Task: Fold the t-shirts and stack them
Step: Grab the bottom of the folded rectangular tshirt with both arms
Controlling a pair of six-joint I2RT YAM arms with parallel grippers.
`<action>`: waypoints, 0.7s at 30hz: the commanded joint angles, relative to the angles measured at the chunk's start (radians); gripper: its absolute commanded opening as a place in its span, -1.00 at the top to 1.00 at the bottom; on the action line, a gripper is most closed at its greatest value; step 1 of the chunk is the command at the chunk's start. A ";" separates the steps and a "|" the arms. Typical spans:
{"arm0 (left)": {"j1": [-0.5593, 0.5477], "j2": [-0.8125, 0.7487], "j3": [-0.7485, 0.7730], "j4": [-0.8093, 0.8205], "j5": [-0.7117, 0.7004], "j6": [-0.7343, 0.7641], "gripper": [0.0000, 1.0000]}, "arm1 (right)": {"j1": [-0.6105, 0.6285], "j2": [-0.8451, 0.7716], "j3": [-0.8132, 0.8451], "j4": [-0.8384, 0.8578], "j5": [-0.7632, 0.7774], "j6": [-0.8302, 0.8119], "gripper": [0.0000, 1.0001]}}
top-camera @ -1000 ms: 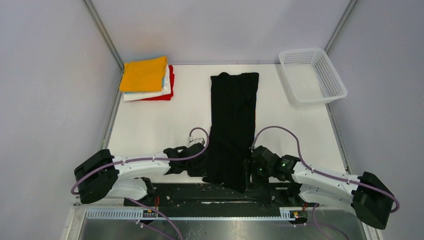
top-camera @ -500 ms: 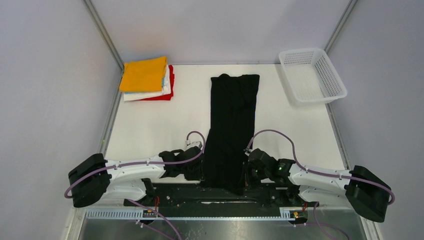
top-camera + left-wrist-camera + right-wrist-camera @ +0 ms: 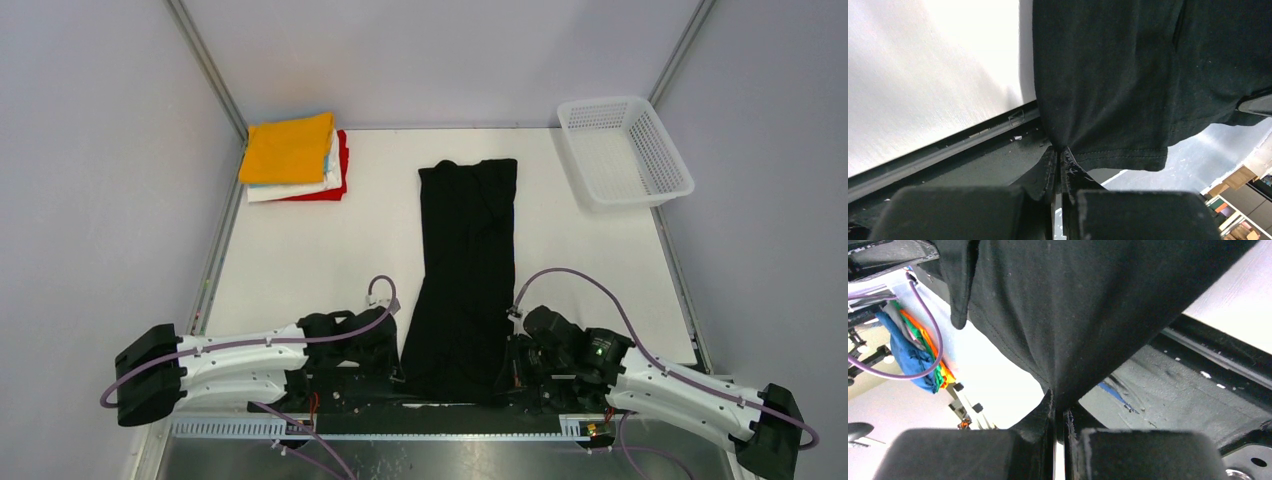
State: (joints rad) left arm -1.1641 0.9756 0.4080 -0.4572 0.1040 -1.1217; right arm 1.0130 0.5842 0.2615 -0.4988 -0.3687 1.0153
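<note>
The black t-shirt [image 3: 465, 260] lies as a long narrow strip down the middle of the white table, its near hem hanging over the front edge. My left gripper [image 3: 397, 372] is shut on the hem's left corner; in the left wrist view the cloth [image 3: 1108, 75] bunches into the gripper [image 3: 1060, 151]. My right gripper [image 3: 508, 372] is shut on the right corner, where the black cloth [image 3: 1088, 310] runs into the gripper [image 3: 1060, 402]. A stack of folded t-shirts [image 3: 292, 155], orange-yellow on top over light blue, white and red, sits at the far left.
A white mesh basket [image 3: 622, 150] stands at the far right corner. A black rail [image 3: 350, 388] runs along the table's near edge between the arm bases. Grey walls [image 3: 100, 150] close in both sides.
Both arms have drawn back toward the near edge, pulling the black t-shirt's hem with them. The right gripper has shut on the hem's right corner.
</note>
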 commanded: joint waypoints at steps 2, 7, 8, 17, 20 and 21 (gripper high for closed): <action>-0.035 -0.001 -0.005 -0.028 0.046 -0.063 1.00 | 0.010 -0.015 -0.003 -0.116 -0.077 -0.006 1.00; -0.036 -0.048 0.023 0.034 0.047 -0.048 1.00 | 0.010 0.001 0.006 -0.116 -0.021 0.001 1.00; -0.036 -0.046 0.038 0.045 0.047 -0.033 1.00 | 0.011 0.010 0.015 -0.077 -0.009 0.002 1.00; 0.051 0.080 0.278 -0.044 -0.113 0.132 1.00 | -0.033 0.063 0.131 -0.045 0.128 -0.024 1.00; 0.130 0.127 0.333 -0.016 -0.149 0.159 1.00 | -0.107 0.068 0.180 -0.042 0.141 -0.075 1.00; 0.157 0.144 0.348 0.002 -0.143 0.173 1.00 | -0.142 0.074 0.196 -0.039 0.142 -0.092 1.00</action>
State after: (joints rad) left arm -1.0897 1.0721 0.6773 -0.4805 0.0429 -1.0214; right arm 0.9619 0.6464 0.3676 -0.5629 -0.2886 0.9894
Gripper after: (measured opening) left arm 0.018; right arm 0.079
